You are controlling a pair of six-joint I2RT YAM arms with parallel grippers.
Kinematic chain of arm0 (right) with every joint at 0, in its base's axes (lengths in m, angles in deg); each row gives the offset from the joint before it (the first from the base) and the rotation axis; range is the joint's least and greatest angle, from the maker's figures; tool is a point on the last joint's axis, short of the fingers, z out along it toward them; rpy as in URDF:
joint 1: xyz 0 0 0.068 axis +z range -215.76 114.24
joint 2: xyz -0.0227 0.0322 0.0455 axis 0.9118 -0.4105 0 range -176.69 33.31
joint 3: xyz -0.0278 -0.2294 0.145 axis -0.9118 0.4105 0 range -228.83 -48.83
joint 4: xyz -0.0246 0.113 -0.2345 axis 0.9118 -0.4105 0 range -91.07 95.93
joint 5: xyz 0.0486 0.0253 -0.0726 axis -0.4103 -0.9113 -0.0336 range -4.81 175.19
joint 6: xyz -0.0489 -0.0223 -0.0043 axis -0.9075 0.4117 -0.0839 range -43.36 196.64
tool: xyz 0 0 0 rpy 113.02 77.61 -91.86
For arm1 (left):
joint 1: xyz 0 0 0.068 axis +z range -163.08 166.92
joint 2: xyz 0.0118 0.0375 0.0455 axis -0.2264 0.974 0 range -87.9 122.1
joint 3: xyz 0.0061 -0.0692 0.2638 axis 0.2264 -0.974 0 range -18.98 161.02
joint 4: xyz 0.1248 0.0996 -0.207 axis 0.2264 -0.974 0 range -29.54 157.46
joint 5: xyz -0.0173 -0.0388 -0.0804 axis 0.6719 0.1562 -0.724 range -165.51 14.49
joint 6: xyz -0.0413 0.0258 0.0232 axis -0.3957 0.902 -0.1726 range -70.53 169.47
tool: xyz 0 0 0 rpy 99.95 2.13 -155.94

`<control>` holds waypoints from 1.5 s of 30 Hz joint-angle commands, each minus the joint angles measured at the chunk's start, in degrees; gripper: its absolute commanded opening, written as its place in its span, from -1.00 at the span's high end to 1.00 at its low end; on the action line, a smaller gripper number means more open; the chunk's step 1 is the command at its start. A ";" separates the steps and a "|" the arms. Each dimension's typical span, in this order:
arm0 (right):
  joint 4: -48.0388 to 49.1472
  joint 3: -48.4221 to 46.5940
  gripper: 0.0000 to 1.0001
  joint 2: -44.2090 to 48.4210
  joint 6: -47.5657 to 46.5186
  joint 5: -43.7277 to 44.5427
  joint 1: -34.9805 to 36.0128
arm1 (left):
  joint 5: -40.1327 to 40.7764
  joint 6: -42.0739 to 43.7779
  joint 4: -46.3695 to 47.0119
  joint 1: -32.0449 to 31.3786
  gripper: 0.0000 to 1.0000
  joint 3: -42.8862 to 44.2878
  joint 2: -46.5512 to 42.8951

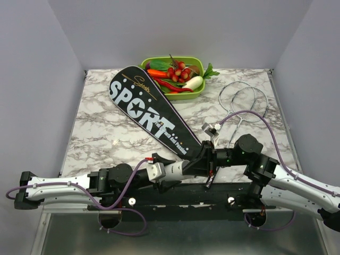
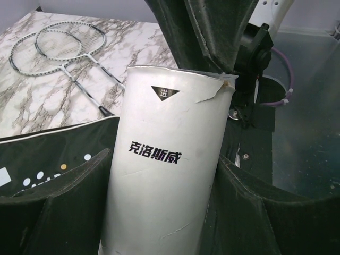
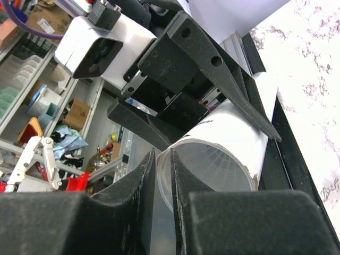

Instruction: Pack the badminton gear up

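My left gripper [image 2: 166, 178] clamps the white cylindrical tube with black lettering [image 2: 170, 122] at the near edge of the marble table [image 1: 101, 133]. My right gripper [image 3: 163, 162] straddles its rim narrowly; I cannot tell if it pinches. 2 thin silver-framed rackets [image 1: 245, 98] lie far right.

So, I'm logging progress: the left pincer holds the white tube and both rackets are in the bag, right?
No: the top view shows the rackets lying on the table beside the bag, not in it. The left pincer does hold the tube.

Smooth white paperboard tube [image 2: 164, 175], matt black cloth bag [image 1: 143, 109], thin silvery metal rackets [image 2: 58, 45], marble-patterned tabletop [image 1: 101, 133].
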 commanded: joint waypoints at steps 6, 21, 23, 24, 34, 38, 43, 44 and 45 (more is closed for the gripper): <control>2.92 3.82 0.33 -1.87 0.91 1.79 0.36 | -1.34 -12.90 -0.83 -0.20 1.00 -1.15 -5.73; 4.51 5.49 0.38 -2.40 2.06 -0.76 0.45 | 3.22 -12.11 -3.19 -0.29 1.00 1.66 -7.06; 3.64 5.40 0.41 -2.66 1.36 -1.11 0.72 | 4.55 -11.67 -4.00 -0.29 1.00 3.06 -5.83; 2.41 5.31 0.48 -2.75 1.09 -0.94 0.89 | 5.51 -11.58 -4.70 -0.29 1.00 3.50 -5.47; -3.66 5.49 0.99 -2.93 -1.37 0.03 2.30 | 7.80 -9.91 -5.76 -0.29 1.00 6.67 -3.98; -5.42 6.28 0.99 -1.35 -2.16 0.38 2.39 | 8.51 -9.73 -6.11 -0.20 1.00 6.85 -4.50; -7.09 6.89 0.99 0.59 -2.60 0.82 2.39 | 8.77 -9.64 -6.37 -0.20 1.00 6.85 -5.03; -7.09 6.98 0.99 0.76 -2.69 0.91 2.30 | 8.77 -9.64 -6.37 -0.20 1.00 6.76 -5.20; -8.83 6.98 0.99 1.03 -2.78 0.91 2.39 | 8.77 -9.64 -6.37 -0.20 1.00 6.76 -5.21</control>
